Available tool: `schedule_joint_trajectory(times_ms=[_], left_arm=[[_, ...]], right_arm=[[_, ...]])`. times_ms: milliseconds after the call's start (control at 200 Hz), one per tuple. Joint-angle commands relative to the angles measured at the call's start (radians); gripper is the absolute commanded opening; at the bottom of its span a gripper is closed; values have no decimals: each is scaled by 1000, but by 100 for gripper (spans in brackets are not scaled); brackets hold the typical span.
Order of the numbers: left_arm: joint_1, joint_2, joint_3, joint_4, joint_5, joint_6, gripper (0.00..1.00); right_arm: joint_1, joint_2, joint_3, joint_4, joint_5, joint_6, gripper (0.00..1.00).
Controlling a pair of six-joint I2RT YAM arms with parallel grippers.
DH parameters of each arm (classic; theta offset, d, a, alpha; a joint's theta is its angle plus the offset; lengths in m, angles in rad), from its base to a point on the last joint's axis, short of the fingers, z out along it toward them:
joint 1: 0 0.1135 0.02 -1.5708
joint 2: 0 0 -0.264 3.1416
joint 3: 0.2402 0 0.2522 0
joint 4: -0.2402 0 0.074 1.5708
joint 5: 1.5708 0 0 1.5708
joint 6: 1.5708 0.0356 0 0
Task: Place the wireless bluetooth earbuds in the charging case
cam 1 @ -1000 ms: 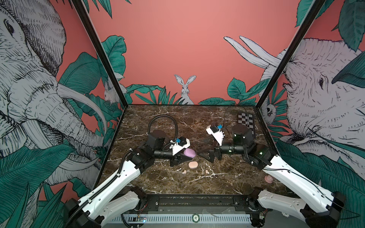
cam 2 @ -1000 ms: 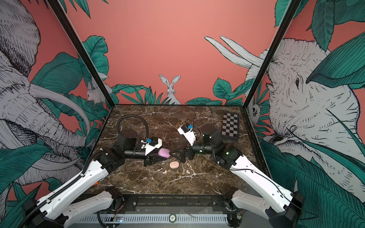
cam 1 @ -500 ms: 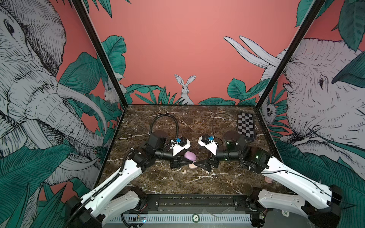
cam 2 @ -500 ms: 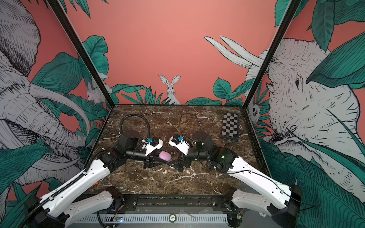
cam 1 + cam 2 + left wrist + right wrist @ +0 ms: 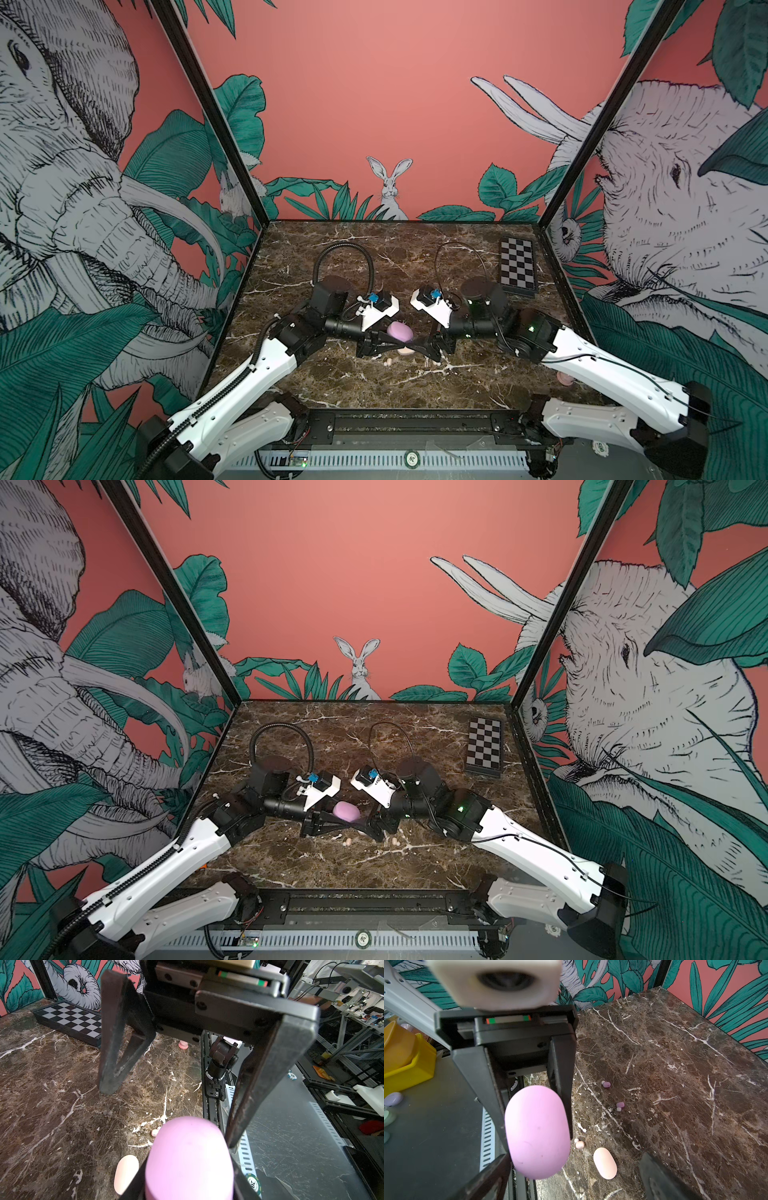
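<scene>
Reaching nearer, right hand (image 5: 415,343) meets lilac case (image 5: 400,332).

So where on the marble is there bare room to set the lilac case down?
Bare marble table lies along the back wall, between the left arm's cable loop and the black-and-white checkerboard, and in the front strip near the rail. The middle is crowded: both hands meet around the lilac pebble-shaped case, above the peach pebble-shaped case and small scattered earbuds.

Top views overlook whole table (image 5: 332,386) frm front; wrist cams close, facing each other.
</scene>
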Motion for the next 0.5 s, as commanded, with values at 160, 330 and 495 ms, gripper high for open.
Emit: schedule_joint_trajectory(times_ms=[160, 330, 495], left_arm=[[5, -15, -17, 13, 37, 14, 0], [4, -12, -19, 16, 51, 17, 0], [5, -14, -20, 18, 60, 20, 0]], right_arm=[[7, -11, 29, 32, 34, -13, 96], [7, -14, 27, 29, 46, -13, 96], [6, -26, 28, 42, 73, -9, 96]])
